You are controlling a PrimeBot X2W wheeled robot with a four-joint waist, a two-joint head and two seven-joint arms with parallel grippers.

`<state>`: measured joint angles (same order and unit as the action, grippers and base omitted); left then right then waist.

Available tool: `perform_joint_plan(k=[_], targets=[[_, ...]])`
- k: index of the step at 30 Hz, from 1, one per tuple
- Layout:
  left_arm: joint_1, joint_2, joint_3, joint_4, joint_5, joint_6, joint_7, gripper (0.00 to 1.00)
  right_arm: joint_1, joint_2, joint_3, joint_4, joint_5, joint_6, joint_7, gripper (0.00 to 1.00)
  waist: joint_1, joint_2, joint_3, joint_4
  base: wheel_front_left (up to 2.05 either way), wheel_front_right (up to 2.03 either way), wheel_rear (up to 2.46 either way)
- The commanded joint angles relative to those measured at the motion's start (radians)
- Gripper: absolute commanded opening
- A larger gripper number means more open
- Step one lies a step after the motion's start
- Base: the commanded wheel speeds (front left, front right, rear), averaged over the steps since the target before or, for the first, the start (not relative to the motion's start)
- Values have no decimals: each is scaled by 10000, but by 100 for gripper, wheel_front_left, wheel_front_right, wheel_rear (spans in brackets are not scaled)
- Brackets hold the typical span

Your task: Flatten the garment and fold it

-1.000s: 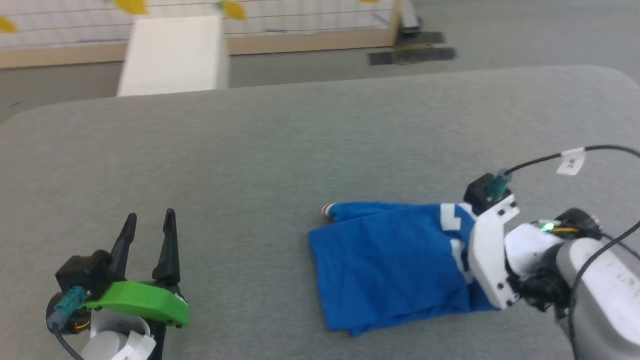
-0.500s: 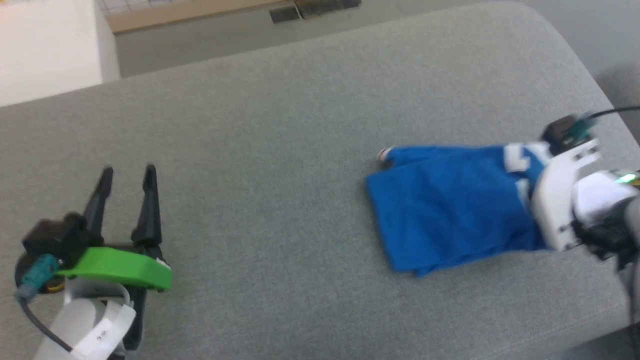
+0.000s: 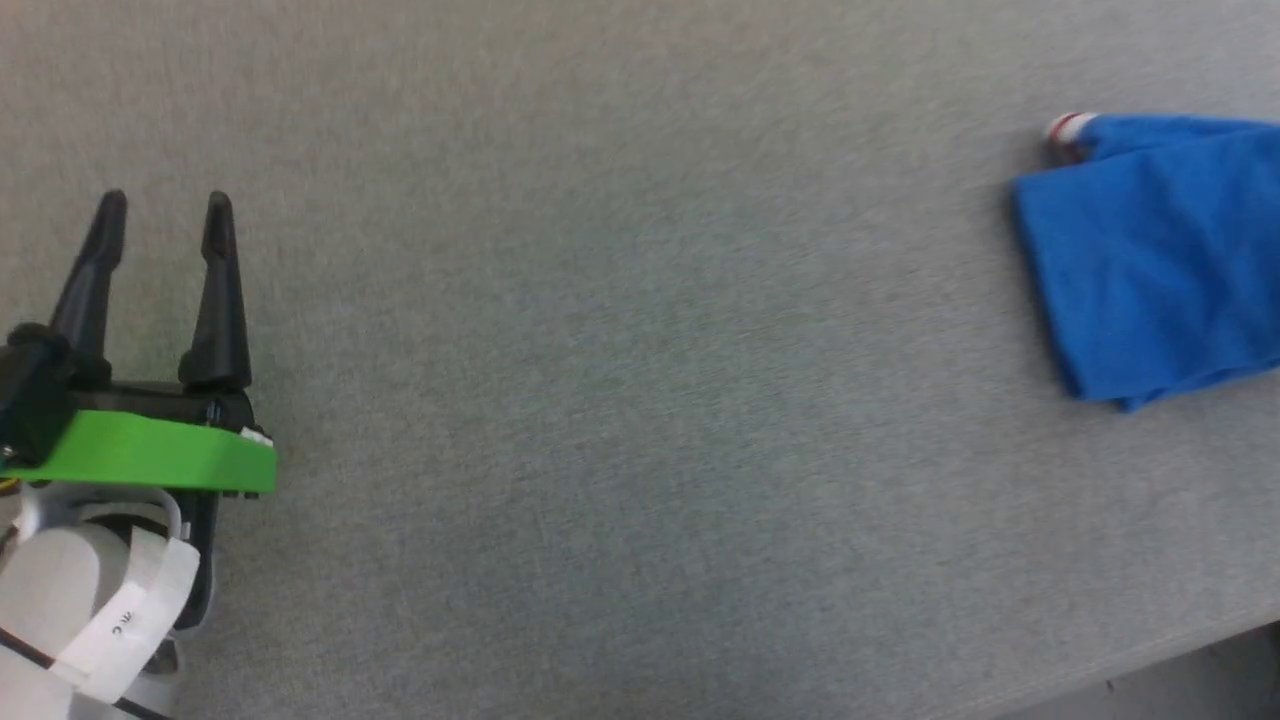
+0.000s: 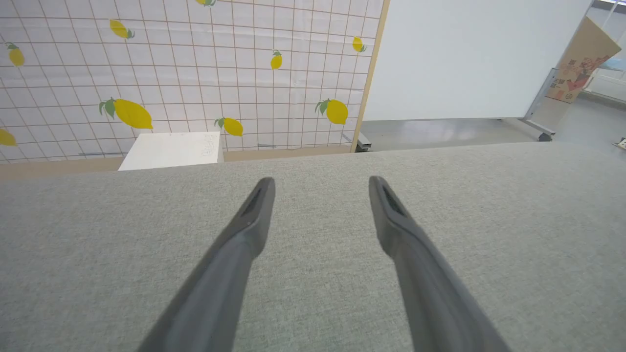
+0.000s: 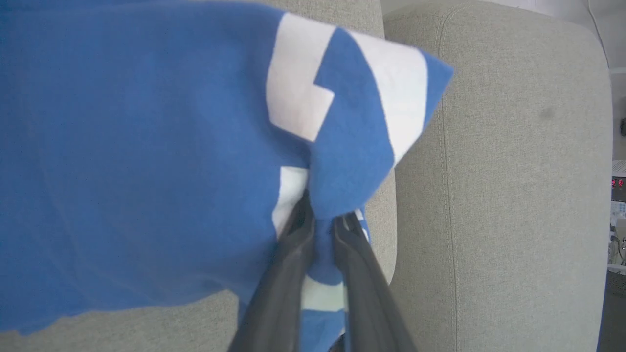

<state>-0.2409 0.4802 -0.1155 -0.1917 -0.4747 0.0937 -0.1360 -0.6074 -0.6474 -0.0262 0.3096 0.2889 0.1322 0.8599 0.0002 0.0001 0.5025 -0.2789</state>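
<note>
ITEM — garment [image 3: 1150,260]: bright blue cloth with white block lettering and 1 red-and-white cuff tip at a far corner. Lying on the bench [image 3: 600,400] toward the bench's right end, close to the bench's near edge. Doubled over in layers, lower edge uneven, outline roughly rectangular.

RIGHT GRIPPER [image 5: 323,215]: clamped on the garment [image 5: 146,146] at the lettered fold, with blue cloth pinched between both fingers. Flap raised off the bench [image 5: 513,195], just beside a stitched seam in the bench's covering.

LEFT GRIPPER [image 3: 164,205]: fingers parted, nothing between them. Poised low over the bench [image 4: 538,220] toward the bench's left end, tips [image 4: 321,183] pointing at the bench's far edge.

STEP IN HAND, as judged: folding stage, flattening apparently done. 1 layer being carried or tugged by the lettered edge.

NEXT MOVE, as judged: held flap to be laid flat over the lower layers, edges matched, then let go. Idle left gripper needed across the bench to pin or lift the opposite edge — otherwise a 1-sided pull likely to drag the whole stack toward the bench's near edge.
</note>
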Motion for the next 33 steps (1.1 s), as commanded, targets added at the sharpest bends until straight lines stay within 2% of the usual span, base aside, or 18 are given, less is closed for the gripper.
perform_joint_plan(k=[1,3,8,9,10,18,26,33], targets=[[-196,131,33,-110,57,41,55,100,-233,-194,-231,220,-43,-15,-245,0,-2,-1,1205,708,0,0,0],[-225,193,74,-225,58,59,92,100,-274,-424,-243,484,-143,-15,-381,0,-2,-1,1384,790,0,0,0],[-163,310,151,-378,60,119,158,100,-385,-454,-649,1069,-408,-15,-901,0,-2,-1,1567,893,0,0,0],[-134,330,161,-393,51,129,180,100,-393,-493,-671,1173,-492,-15,-1048,35,-2,-1,1581,906,0,0,0],[-118,344,165,-403,42,132,196,100,-405,-509,-693,1252,-533,-15,-1135,100,-2,-1,1589,914,0,0,0],[-16,369,145,-321,-24,136,173,100,-663,-650,-913,1725,-617,-15,-1519,100,-2,-1,1239,884,0,0,0],[240,150,12,230,-211,84,-56,100,-1196,-631,-878,1336,-201,-15,-2019,100,-2,-1,96,668,0,0,0],[650,-122,-10,861,-446,57,-435,100,-2048,26,-128,672,429,-15,-2991,100,-2,-1,-1289,209,0,0,0]])
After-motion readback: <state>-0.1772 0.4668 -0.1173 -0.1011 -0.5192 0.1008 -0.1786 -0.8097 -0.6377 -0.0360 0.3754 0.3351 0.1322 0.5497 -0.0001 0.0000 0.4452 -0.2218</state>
